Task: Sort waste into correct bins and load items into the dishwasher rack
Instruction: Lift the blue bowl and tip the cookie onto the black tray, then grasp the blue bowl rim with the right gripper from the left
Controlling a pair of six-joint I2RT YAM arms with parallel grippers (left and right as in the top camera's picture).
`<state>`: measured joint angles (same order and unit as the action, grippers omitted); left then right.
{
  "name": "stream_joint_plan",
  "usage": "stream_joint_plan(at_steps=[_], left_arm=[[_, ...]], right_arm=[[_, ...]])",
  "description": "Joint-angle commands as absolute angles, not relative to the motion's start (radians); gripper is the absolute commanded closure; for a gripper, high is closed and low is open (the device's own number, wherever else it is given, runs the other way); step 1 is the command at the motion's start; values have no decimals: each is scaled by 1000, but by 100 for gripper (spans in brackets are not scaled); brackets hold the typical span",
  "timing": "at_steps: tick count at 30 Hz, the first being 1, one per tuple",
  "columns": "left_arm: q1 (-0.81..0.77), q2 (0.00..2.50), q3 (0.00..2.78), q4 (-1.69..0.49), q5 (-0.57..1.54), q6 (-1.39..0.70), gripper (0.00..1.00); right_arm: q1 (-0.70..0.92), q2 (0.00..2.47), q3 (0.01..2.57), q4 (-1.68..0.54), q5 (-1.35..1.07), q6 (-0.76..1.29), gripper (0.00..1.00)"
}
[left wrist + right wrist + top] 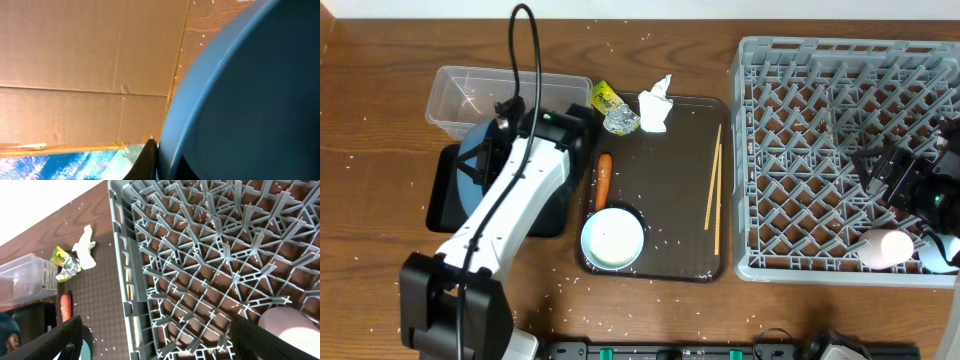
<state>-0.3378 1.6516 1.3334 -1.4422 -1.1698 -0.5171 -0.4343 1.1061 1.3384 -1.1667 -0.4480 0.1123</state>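
Note:
My left gripper point(498, 135) is shut on the rim of the large blue bowl-plate point(475, 162), holding it tilted over the black tray-bin point(442, 205). The plate fills the right half of the left wrist view point(250, 100). The clear tub point(465, 92) stands behind. On the brown serving tray point(670, 220) lie the carrot point(604, 178), white bowl point(613, 238) and chopsticks point(717, 190). The wrapper point(613, 108) and tissue point(657, 104) are at its far edge. My right gripper point(880, 172) point(160, 345) is open over the grey rack point(820, 130). The pink cup point(887, 247) sits in the rack. The brown lump is hidden.
White rice grains are scattered over the wooden table point(380, 60) and the brown tray. The rack point(200, 255) fills the right side of the table. A light blue edge shows by the pink cup under my right arm.

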Motion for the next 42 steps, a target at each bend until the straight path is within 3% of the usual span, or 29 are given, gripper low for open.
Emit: stream_joint_plan(at_steps=[1, 9, 12, 16, 19, 23, 26, 33, 38, 42], left_arm=[[-339, 1639, 1337, -1463, -1288, -544, 94], [-337, 1605, 1340, -1463, -1324, -545, 94], [-343, 1583, 1371, -1464, -1235, -563, 94], [-353, 1496, 1490, -1439, -981, -562, 94], [-353, 1409, 1592, -1383, -734, -536, 94], [-353, 1288, 1623, -1184, -197, -344, 94], [-359, 1249, 1623, -1119, 26, -299, 94], [-450, 1261, 1621, -1109, 46, -277, 93], [-552, 1260, 1621, -1061, 46, -277, 94], [-606, 1262, 1621, -1034, 45, -277, 94]], right_arm=[[-425, 1112, 1347, -1170, -445, 96, 14], [-425, 1112, 1347, -1171, -445, 96, 14], [-425, 1112, 1347, -1172, -445, 96, 14], [-420, 1112, 1347, -1168, -496, 79, 13], [-385, 1112, 1347, -1155, -685, -36, 14], [-290, 1112, 1347, -1128, -742, -58, 14], [-200, 1113, 1347, -1109, -754, -62, 13], [38, 1113, 1347, -1010, -759, -62, 14], [151, 1139, 1347, -963, -645, -13, 20], [218, 1181, 1347, -952, -618, 7, 39]])
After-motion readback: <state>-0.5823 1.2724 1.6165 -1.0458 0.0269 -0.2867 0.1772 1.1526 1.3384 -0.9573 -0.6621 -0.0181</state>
